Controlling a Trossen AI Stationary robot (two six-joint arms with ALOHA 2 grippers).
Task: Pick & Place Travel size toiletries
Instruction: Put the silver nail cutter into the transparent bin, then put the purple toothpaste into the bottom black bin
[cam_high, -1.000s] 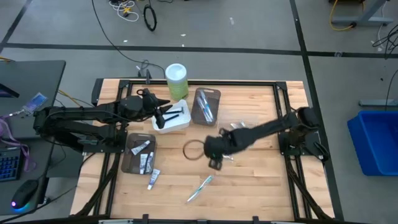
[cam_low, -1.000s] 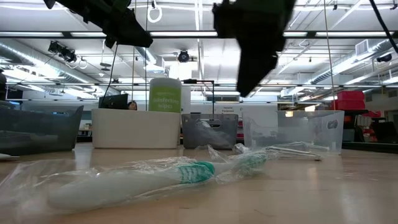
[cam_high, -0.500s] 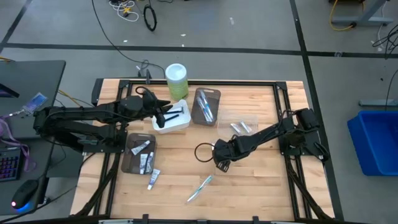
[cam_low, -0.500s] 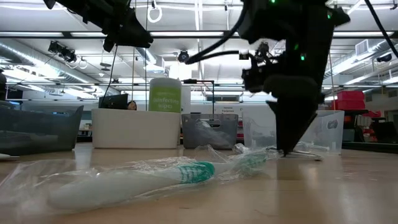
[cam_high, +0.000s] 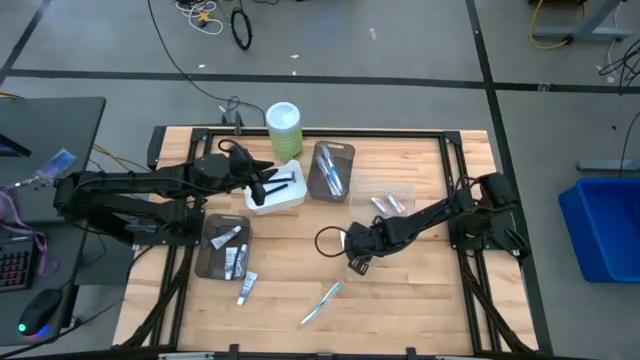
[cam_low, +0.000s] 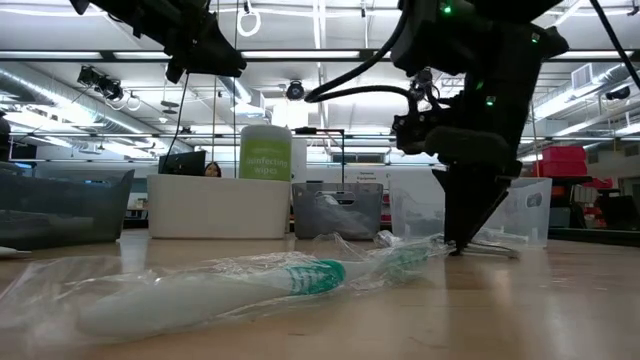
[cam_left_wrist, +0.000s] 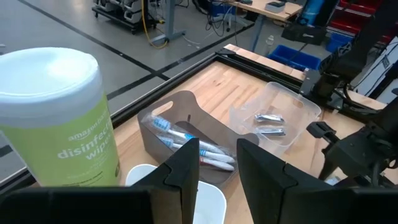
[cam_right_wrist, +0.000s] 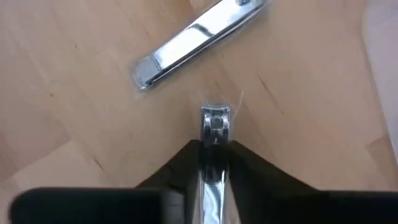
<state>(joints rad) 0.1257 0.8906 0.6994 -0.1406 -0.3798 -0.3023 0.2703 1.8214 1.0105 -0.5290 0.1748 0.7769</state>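
Note:
My right gripper (cam_high: 357, 262) stands at mid-table, pointing down, shut on a small silvery nail clipper (cam_right_wrist: 215, 121). A second silvery clipper (cam_right_wrist: 198, 36) lies flat on the wood just beyond it. My left gripper (cam_high: 262, 186) hovers open over the white tray (cam_high: 290, 199) of dark razors. A wrapped white-green toothbrush (cam_high: 322, 302) lies near the front edge. One white tube (cam_high: 245, 288) lies on the table beside the brown tray (cam_high: 208, 262) of tubes. My right gripper pinches the silvery nail clipper between its two fingers, from above and pointing down. The fingertips grip the clipper about its middle, and it sticks out on both sides of them. The clipper is at the tabletop; whether it touches cannot be told.
The tall green canister (cam_high: 283, 128) stands at the far edge, behind the white tray. A grey tray (cam_high: 332, 172) holds toothbrushes, and a clear tray (cam_high: 392, 204) holds silvery items. A loose cable loop (cam_high: 328, 241) lies left of my right gripper.
My right gripper has come down from well above the table until its fingertips reach the tabletop, shifting slightly toward the table's right. My left gripper has kept still over the white tray.

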